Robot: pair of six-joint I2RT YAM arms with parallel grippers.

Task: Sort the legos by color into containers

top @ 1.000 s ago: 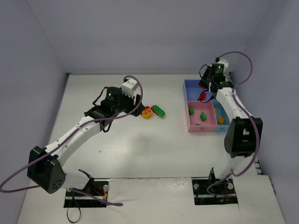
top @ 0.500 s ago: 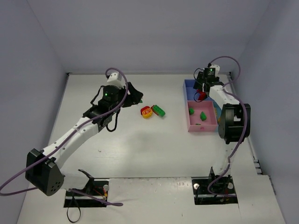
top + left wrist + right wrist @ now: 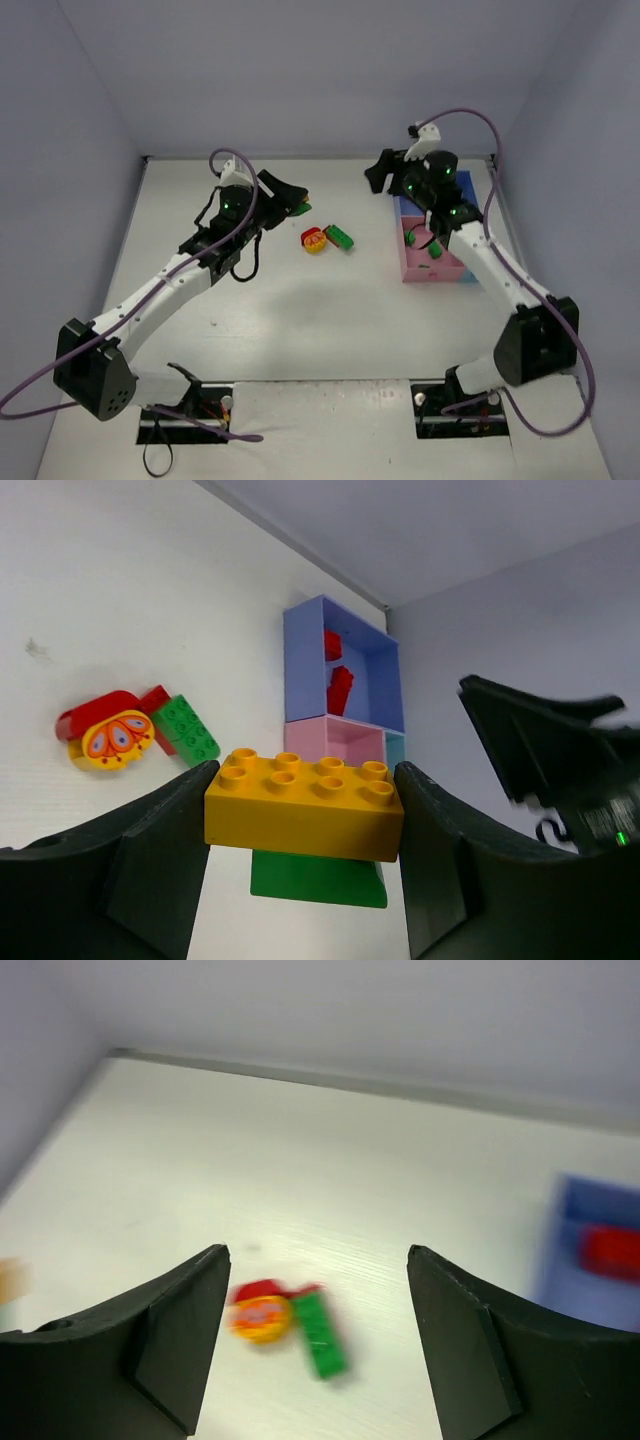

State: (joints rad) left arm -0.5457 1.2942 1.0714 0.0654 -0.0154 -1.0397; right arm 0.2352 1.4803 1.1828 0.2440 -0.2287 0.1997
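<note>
My left gripper (image 3: 305,815) is shut on a yellow brick (image 3: 305,805) with a green piece (image 3: 318,878) under it, held above the table left of the loose pile. The pile is a red-and-yellow round piece (image 3: 314,240) touching a green brick (image 3: 339,237). My right gripper (image 3: 318,1290) is open and empty, hanging over the table left of the containers and facing the pile. The blue compartment (image 3: 300,670) holds red bricks (image 3: 338,685). The pink compartment (image 3: 415,268) holds green pieces (image 3: 410,237), partly hidden by the right arm.
A small light-blue compartment (image 3: 470,272) adjoins the pink one on its right. Grey walls close the table at the back and on both sides. The right arm crosses above the containers. Both arm bases stand at the near edge.
My right gripper has opened and swung left, away from the blue compartment, leaving the red brick behind. The left gripper has shifted slightly right and back with the yellow brick in it.
</note>
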